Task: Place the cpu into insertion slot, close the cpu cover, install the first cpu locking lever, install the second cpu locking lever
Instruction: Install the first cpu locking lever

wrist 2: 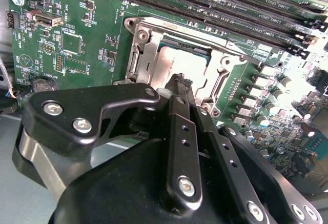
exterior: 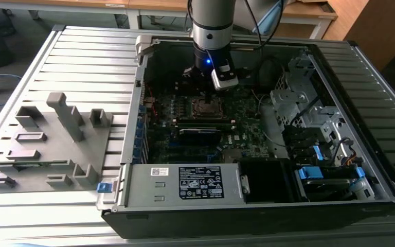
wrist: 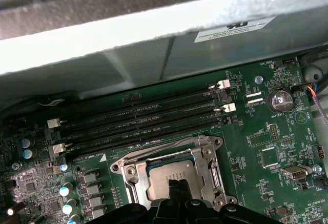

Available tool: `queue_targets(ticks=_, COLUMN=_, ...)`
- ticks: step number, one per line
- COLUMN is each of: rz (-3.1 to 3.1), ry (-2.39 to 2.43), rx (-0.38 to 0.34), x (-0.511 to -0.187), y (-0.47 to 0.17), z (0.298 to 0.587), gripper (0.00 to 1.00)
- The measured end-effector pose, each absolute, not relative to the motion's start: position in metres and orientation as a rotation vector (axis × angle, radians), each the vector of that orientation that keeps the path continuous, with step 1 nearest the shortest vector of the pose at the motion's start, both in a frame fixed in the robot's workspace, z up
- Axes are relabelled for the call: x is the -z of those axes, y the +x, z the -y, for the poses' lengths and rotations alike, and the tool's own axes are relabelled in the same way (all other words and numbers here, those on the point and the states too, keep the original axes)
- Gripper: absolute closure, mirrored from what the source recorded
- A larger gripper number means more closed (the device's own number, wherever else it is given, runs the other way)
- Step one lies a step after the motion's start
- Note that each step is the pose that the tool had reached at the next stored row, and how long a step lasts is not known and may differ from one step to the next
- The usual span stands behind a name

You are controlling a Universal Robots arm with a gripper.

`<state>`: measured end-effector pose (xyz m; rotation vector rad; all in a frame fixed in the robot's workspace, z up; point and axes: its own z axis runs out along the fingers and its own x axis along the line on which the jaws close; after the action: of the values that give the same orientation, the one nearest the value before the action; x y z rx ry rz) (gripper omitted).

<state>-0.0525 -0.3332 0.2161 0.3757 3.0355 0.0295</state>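
Note:
The cpu point(wrist 2: 174, 62) lies flat in the insertion slot point(exterior: 207, 107) on the green motherboard, its dull grey top showing. Around it lies the silver cpu cover point(wrist 2: 146, 37), down over the chip, which shows through its window. In the first wrist view the cpu point(wrist: 171, 172) and cpu cover point(wrist: 204, 157) sit just beyond my fingertips. A thin wire lever point(wrist: 154, 149) runs along one side of the cover, slightly raised. My gripper point(wrist 2: 182, 83) is shut with nothing between its fingers, its tip just above the chip's edge. In the exterior view the gripper point(exterior: 201, 82) hangs over the socket.
Black memory slots point(wrist: 148, 116) run beside the socket, with the case's metal wall point(wrist: 154, 55) behind them. The open computer case point(exterior: 136, 128) holds a power supply point(exterior: 183, 182) and a drive cage with blue clips point(exterior: 314, 170). A grey parts fixture point(exterior: 47, 144) stands on the slatted table.

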Motion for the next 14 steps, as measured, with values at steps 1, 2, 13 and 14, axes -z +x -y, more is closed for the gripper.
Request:
queue_targets(ticks=1, rz=-3.036, ry=0.375, rx=-0.029, x=-0.2161, y=-0.0525, z=0.3332, gripper=0.89)
queue_targets(ticks=2, rz=-3.036, ry=0.375, rx=-0.029, x=-0.2161, y=-0.0525, z=0.3332, gripper=0.89)
queue_targets(ticks=13, rz=-3.036, ry=0.375, rx=-0.035, x=-0.2162, y=-0.0525, z=0.3332, gripper=0.89)
queue_targets(ticks=14, rz=-3.037, ry=0.375, rx=-0.05, x=-0.2161, y=-0.0525, z=0.3332, gripper=0.89)
